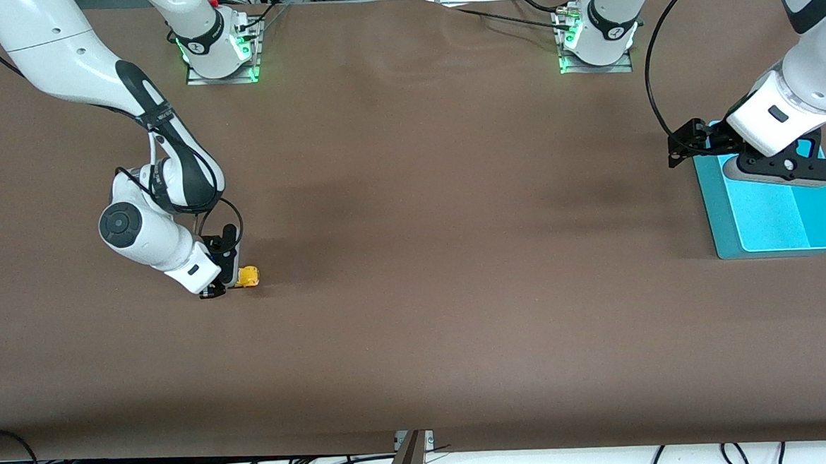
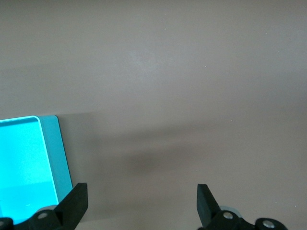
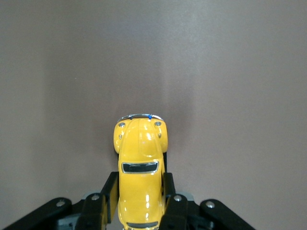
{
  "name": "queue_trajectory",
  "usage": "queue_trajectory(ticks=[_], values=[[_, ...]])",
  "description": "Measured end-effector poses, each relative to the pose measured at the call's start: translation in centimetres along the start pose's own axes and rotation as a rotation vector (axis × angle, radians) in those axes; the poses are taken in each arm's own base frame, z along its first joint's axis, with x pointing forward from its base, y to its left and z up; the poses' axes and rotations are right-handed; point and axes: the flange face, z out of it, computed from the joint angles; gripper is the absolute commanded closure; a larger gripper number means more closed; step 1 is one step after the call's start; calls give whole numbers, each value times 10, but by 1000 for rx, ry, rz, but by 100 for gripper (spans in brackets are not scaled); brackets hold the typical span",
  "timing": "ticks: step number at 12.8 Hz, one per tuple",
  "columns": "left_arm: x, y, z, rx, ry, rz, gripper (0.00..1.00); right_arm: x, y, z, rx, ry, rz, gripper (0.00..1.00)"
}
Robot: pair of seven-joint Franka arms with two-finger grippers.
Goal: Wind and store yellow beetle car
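The yellow beetle car point(image 1: 248, 276) rests on the brown table toward the right arm's end, its nose pointing toward the table's middle. My right gripper point(image 1: 229, 278) is low at the table, shut on the car's rear body. In the right wrist view the yellow beetle car point(image 3: 140, 158) fills the gap between the two black fingers point(image 3: 110, 191), which press both its sides. My left gripper point(image 2: 142, 201) hangs open over the table beside the cyan tray point(image 1: 773, 217), nothing between its fingers.
The cyan tray point(image 2: 53, 153) lies at the left arm's end of the table. Cables hang below the table's front edge.
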Motion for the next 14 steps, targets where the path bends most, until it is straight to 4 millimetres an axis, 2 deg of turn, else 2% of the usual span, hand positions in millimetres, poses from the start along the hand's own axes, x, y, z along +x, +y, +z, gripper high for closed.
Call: queue_trajectory(ticks=[7, 12, 14], values=[[0, 0, 0, 0, 0, 0, 0, -2, 0, 0, 0, 0, -37, 98], [0, 0, 0, 0, 0, 0, 0, -24, 2, -1, -1, -2, -20, 98], [0, 0, 0, 0, 0, 0, 0, -39, 2, -2, -2, -3, -34, 97]])
